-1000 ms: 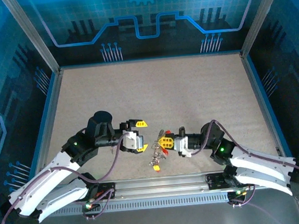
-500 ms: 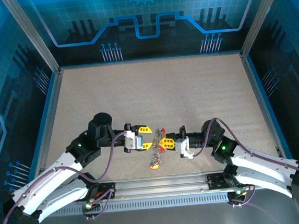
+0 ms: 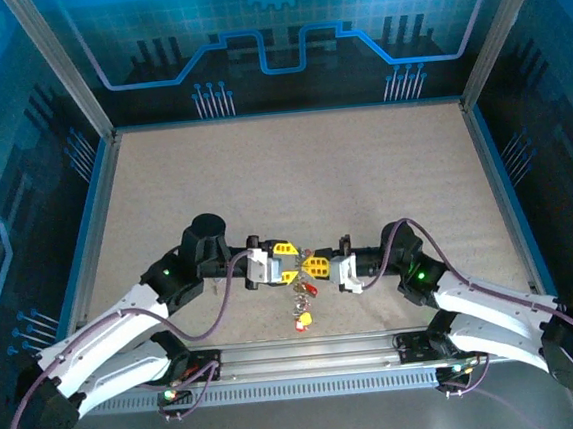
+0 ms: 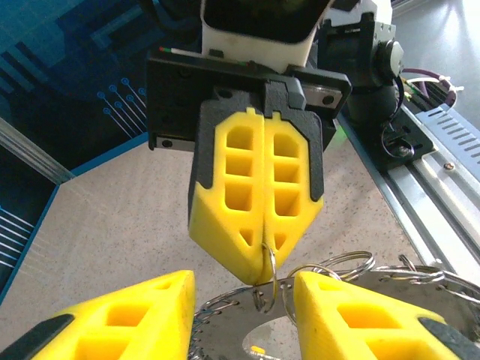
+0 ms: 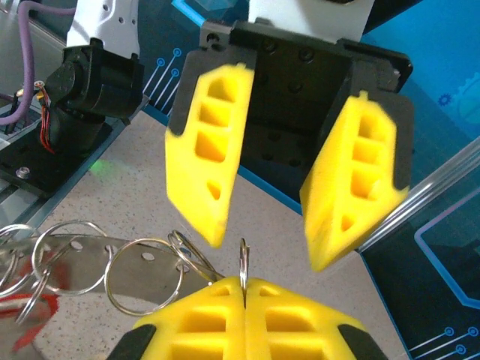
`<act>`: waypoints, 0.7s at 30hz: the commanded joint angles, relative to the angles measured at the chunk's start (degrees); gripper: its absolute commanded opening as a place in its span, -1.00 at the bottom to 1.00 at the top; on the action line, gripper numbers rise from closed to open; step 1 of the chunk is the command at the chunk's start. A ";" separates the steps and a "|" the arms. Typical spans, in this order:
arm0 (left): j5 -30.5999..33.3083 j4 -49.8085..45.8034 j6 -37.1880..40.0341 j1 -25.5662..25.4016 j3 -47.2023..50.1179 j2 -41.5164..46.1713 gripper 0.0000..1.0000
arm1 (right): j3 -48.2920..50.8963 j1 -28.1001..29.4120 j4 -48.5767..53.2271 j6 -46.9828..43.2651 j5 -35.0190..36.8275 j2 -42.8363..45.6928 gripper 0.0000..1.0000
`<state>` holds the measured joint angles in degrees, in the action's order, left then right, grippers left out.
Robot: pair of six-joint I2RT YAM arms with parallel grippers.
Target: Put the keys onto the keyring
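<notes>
Right gripper (image 3: 308, 265), yellow pads pressed flush together, pinching a small split ring (image 5: 243, 264) at the very tips, the thin wire loop standing upright out of the seam between the pads. Left gripper (image 3: 293, 261) facing it tip to tip, partly open and holding nothing. From the wrist views, one yellow finger (image 4: 124, 315) to each side of the pinched loop; contact with the loop not clear.

Both grippers just beyond the middle of the front rail (image 3: 309, 351), over the tan table (image 3: 293, 174), arms angling in from the rail's two ends.

Keyring (image 3: 300, 299) between the meeting grippers and the front rail, directly under the fingertips: flat grey metal with small holes along its rim, several more wire loops threaded through those holes and fanning outward. Lifted off the table.

Keys (image 3: 302, 321) on the rail side of the keyring, a red head nearest the rail with a yellow one just beside it, another red head slightly farther from it and toward the right arm. Blades too small to make out from above.
</notes>
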<state>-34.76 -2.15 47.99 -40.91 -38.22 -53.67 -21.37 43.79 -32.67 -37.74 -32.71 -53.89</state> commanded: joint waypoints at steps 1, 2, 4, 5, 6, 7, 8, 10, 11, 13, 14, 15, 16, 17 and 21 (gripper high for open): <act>-0.13 2.45 1.67 -0.26 1.30 -1.44 -0.24 | -2.84 -1.26 -4.96 0.90 -1.56 -0.57 -1.00; -0.05 2.61 1.66 -0.31 1.26 -2.04 -0.28 | -2.80 -1.47 -5.27 1.19 -1.78 -0.92 -1.00; 0.45 2.68 2.35 -0.23 0.79 -3.45 -0.37 | -2.83 -1.69 -6.08 1.60 -2.33 -1.84 -1.00; 0.82 2.81 2.63 -0.29 0.65 -4.05 -0.42 | -2.97 -1.61 -6.39 1.70 -2.45 -2.36 -1.00; 1.29 3.05 3.00 -0.29 0.44 -4.69 -0.47 | -3.05 -1.79 -6.69 1.73 -2.62 -2.95 -1.00; 1.66 3.51 3.28 -0.24 0.35 -5.11 -0.56 | -3.23 -1.86 -7.00 1.70 -2.67 -3.59 -1.00; 1.93 4.19 3.25 -0.31 0.47 -5.37 -0.63 | -3.41 -1.92 -7.15 1.72 -2.80 -4.12 -1.00; 2.57 6.30 3.31 -0.30 1.06 -5.35 -0.81 | -3.90 -2.01 -7.07 1.46 -2.65 -5.20 -1.00; 2.99 7.07 3.33 -0.30 1.36 -5.15 -0.90 | -4.10 -2.13 -6.86 1.36 -2.35 -5.62 -1.00; 4.30 7.86 3.72 -0.27 1.89 -4.54 -1.00 | -4.49 -2.22 -5.75 0.83 -0.97 -6.17 -1.00; 4.94 7.87 3.90 -0.23 2.07 -4.20 -1.00 | -4.73 -2.22 -5.02 0.54 -0.12 -6.29 -1.00; 5.71 7.79 4.03 -0.28 2.18 -3.80 -1.00 | -4.82 -2.22 -4.22 -0.01 0.86 -6.36 -1.00; 6.69 7.71 4.25 -0.38 2.27 -3.43 -1.00 | -4.91 -2.22 -3.47 -0.14 2.29 -6.40 -0.97; 7.84 7.57 4.59 -0.57 2.35 -3.07 -1.00 | -5.00 -2.23 -2.85 -0.26 3.87 -6.40 -0.90; 16.86 5.35 8.65 -3.73 1.95 -2.53 -1.00 | -5.09 -1.64 1.21 -1.26 8.83 -6.11 -0.66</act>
<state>-23.07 2.04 53.01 -42.09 -36.25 -56.95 -24.05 41.34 -32.12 -37.67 -28.08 -60.38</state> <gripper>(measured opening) 0.062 0.167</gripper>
